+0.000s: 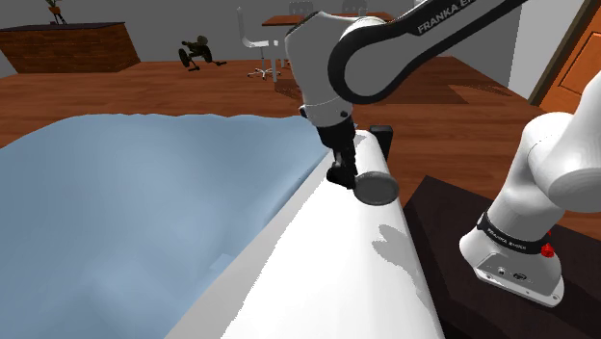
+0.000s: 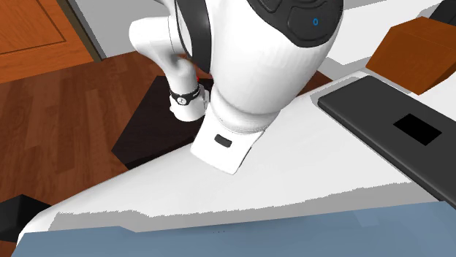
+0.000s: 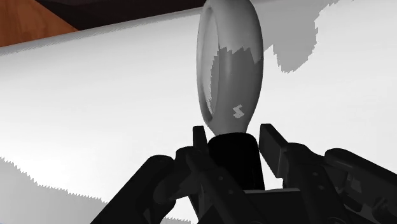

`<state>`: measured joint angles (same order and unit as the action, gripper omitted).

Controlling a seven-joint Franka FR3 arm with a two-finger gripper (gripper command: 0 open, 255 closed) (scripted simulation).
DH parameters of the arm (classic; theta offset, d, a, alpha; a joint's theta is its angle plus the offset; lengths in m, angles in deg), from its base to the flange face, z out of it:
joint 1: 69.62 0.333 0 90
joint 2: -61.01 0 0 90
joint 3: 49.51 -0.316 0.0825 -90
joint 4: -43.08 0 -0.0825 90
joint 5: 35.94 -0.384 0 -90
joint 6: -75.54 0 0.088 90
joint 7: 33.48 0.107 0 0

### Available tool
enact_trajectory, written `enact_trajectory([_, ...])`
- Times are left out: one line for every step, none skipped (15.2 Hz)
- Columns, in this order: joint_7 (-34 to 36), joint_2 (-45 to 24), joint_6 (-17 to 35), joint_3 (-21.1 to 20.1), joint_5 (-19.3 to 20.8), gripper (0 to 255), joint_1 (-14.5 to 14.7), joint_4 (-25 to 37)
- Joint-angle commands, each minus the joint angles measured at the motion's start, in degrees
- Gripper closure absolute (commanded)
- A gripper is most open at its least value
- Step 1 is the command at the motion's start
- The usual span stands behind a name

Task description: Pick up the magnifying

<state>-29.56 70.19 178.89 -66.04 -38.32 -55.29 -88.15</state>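
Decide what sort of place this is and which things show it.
Probably a room in a home, perhaps a bedroom: what looks like a bed with a pale blue cover, a wooden floor, and a white swivel chair beside a table.

White Franka arm point(image 1: 462, 29) with dark joints, grey FRANKA lettering, a red dot at its foot; all-black pincer point(image 1: 339, 173).

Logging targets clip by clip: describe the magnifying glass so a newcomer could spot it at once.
Start at the broad white surface beside the pale blue cover. Above it, the black fingers clasp the grey-ringed magnifying glass by its short black handle; nothing else there is round and grey.
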Motion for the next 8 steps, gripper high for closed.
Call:
enact_trajectory([-0.1,0.6,-1.6,0.1,-0.1,255,0.0,1.0])
enact_trajectory([-0.1,0.9,-2.4,0.1,-0.2,255,0.0,1.5])
enact_trajectory([-0.2,1.2,-3.2,0.1,-0.2,255,0.0,2.0])
enact_trajectory([-0.2,1.5,-4.0,0.2,-0.3,255,0.0,2.5])
enact_trajectory([-0.3,1.8,-4.8,0.2,-0.3,255,0.0,3.1])
enact_trajectory([-0.4,2.0,-5.6,0.3,-0.3,255,0.0,3.6])
enact_trajectory([-0.4,2.1,-5.7,0.3,-0.3,255,0.0,3.7])
enact_trajectory([-0.4,2.1,-5.7,0.3,-0.3,255,0.0,3.7])
